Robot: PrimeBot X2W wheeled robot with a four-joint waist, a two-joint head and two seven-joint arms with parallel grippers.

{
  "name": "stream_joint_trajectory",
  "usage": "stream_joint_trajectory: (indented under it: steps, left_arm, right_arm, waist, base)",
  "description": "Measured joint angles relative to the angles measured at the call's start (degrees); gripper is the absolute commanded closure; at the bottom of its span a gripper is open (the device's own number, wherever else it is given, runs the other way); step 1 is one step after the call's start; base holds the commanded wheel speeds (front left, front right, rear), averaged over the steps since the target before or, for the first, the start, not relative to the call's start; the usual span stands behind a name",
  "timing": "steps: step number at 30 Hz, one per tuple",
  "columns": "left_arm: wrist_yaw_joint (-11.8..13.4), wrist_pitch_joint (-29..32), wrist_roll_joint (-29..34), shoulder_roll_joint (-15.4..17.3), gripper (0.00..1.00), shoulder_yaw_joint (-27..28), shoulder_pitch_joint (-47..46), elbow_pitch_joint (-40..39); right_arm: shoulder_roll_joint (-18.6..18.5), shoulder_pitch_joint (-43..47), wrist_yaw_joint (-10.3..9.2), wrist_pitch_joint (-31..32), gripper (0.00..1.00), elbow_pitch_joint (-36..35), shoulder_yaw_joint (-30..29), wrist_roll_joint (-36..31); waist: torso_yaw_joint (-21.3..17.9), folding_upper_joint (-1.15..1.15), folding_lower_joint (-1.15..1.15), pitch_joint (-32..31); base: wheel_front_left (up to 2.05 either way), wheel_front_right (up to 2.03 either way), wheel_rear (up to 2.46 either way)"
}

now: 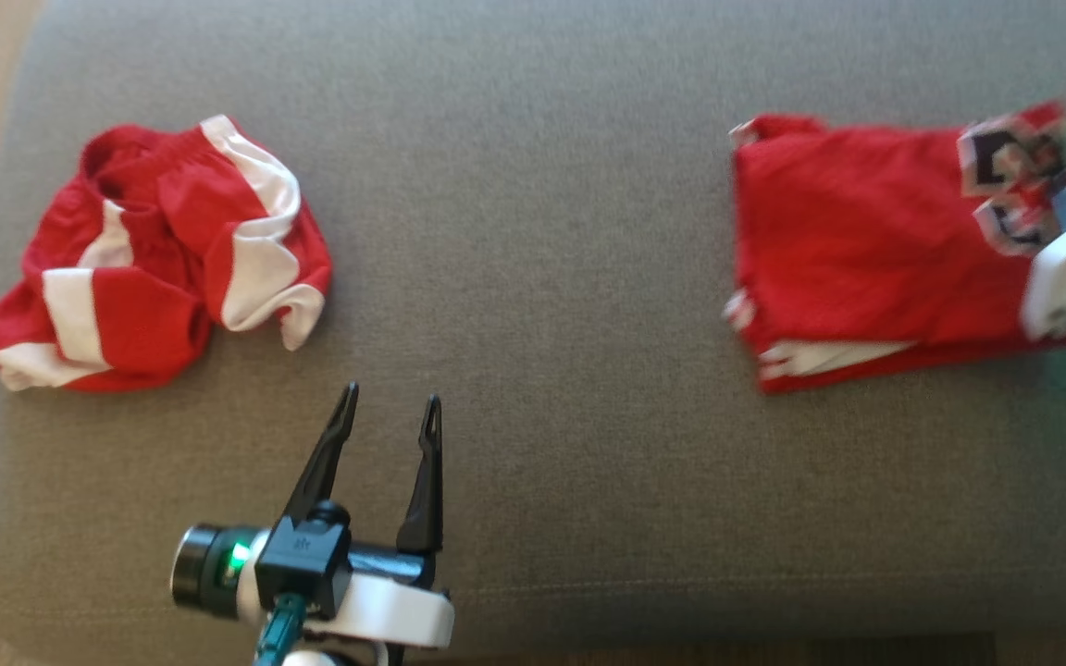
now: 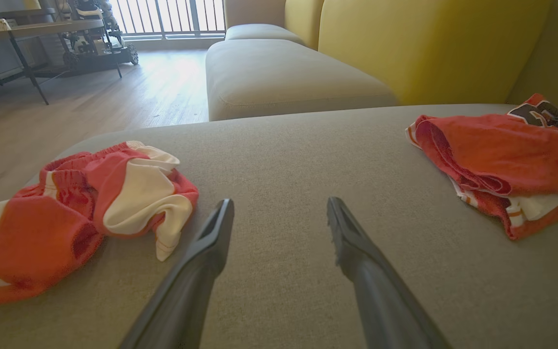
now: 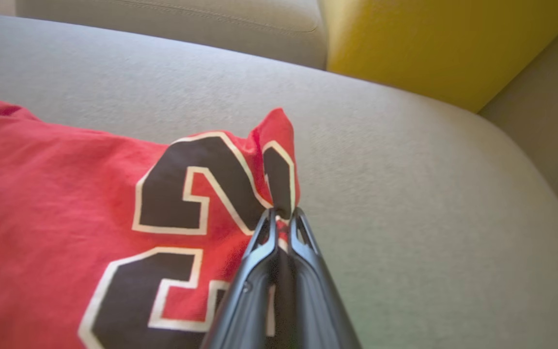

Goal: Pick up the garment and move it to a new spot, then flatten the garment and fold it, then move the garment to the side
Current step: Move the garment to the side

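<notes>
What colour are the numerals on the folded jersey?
Numerals are black, outlined white, on red jersey; clearest in right wrist view.

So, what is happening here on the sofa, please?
A two-armed robot is handling clothes on a grey sofa cushion. Its right pincer is shut on a pinched-up corner of the folded red jersey, next to the black numbers. Its left pincer is open and holds nothing, over the cushion between the two garments. The red and white shorts lie crumpled on the robot's left, untouched.
</notes>
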Motion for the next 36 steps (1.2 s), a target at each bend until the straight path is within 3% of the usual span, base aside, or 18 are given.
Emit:
stream_joint_trajectory:
  steps: [7, 13, 25, 36]
  left_arm:
    - [-0.25, 0.0, 0.03, -0.01, 0.0, -0.63, -3.21, -0.98]
    - [-0.37, 0.0, 0.12, -0.02, 0.0, -0.8, -5.46, -1.66]
    - [-0.8, 0.0, 0.1, -0.04, 0.0, -1.76, -8.37, -1.67]
    - [-0.79, 0.0, 0.09, -0.05, 0.0, -2.45, -9.88, -1.56]
  right_arm:
    - [-7.54, -5.55, 0.0, 1.66, 1.0, -2.59, -1.25, -2.43]
    - [-10.9, -7.99, 0.01, 3.12, 1.0, -5.63, -2.24, -4.02]
    - [-14.78, -9.15, 0.0, 6.87, 1.0, -13.44, -5.41, -7.31]
    - [-15.49, -8.79, 0.01, 10.99, 1.0, -20.78, -8.77, -9.54]
  waist:
    - [-1.33, 0.0, 0.0, 4.23]
    - [-2.18, 0.0, 0.0, 7.54]
    - [-2.78, 0.0, 0.01, 11.16]
    - [-2.84, 0.0, 0.0, 12.39]
  base:
    - [0.0, 0.0, 0.0]
    - [0.0, 0.0, 0.0]
    - [0.0, 0.0, 0.0]
    - [0.0, 0.0, 0.0]
